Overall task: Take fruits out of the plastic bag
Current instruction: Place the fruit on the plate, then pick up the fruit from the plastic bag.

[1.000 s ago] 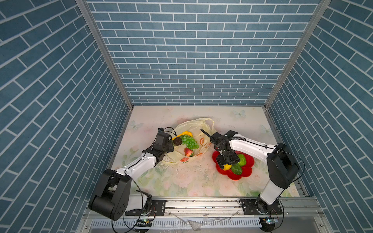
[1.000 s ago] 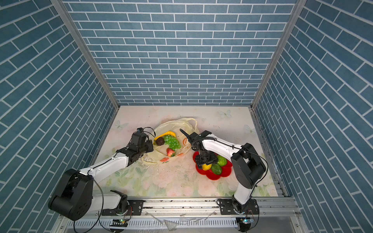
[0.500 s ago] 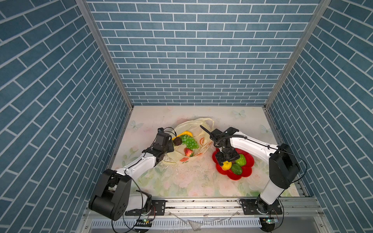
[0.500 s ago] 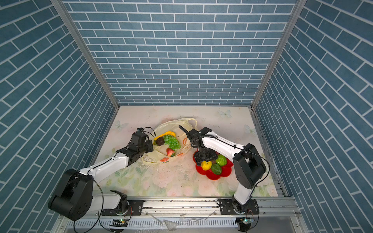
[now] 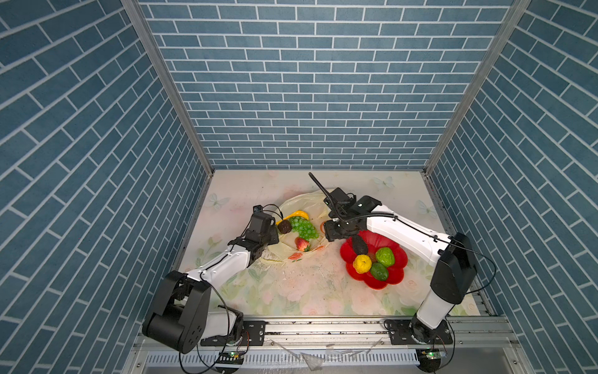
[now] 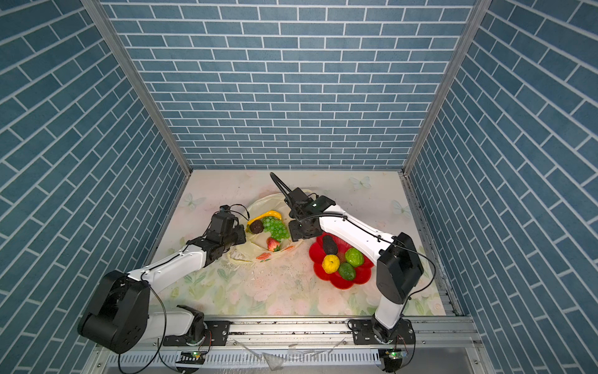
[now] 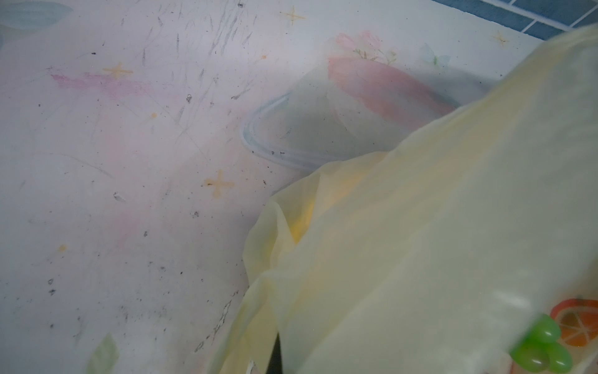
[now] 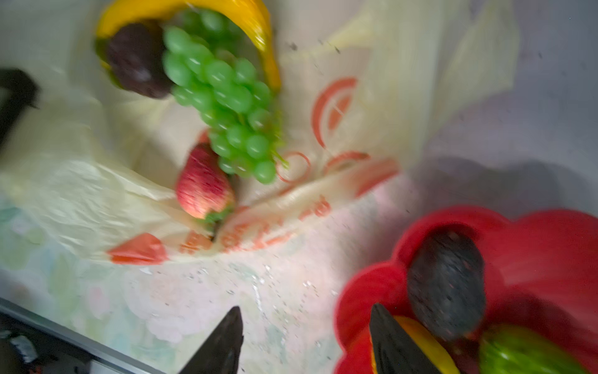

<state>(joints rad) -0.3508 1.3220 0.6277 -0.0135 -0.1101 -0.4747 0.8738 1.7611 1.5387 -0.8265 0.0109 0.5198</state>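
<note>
A: Status?

B: Mid-unload. Four fruits sit on the red flower plate (image 5: 372, 282): dark avocado (image 5: 359, 245), lemon (image 5: 362, 264), bumpy green citrus (image 5: 385, 256) and smooth green avocado (image 5: 379, 271). Four lie in the open mouth of the plastic bag (image 5: 281, 252): banana (image 5: 296, 214), dark brown fruit (image 5: 284, 226), green grape bunch (image 5: 304, 227) and strawberry (image 5: 302, 244).

A: Grippers?

B: Left gripper (image 5: 271, 239) is clamped tight at the bag's edge. Film drapes right over it in its wrist view, so I read it as pinching the bag to keep the mouth open. Right gripper (image 8: 307, 340) has jaws apart with nothing between them. It hovers over the tabletop (image 5: 301, 285) between bag and plate, one fingertip over the plate rim.

A: Next?

B: My call is another pick with the right. The strawberry is nearest and lies just beside the grapes' tip. The jaws need to drop into the mouth and straddle it, clear of film and grape stem.

A: Risk?

B: The film is thin and could get nipped with the fruit. The right wrist view is blurred, so I can't judge fine clearance.
</note>
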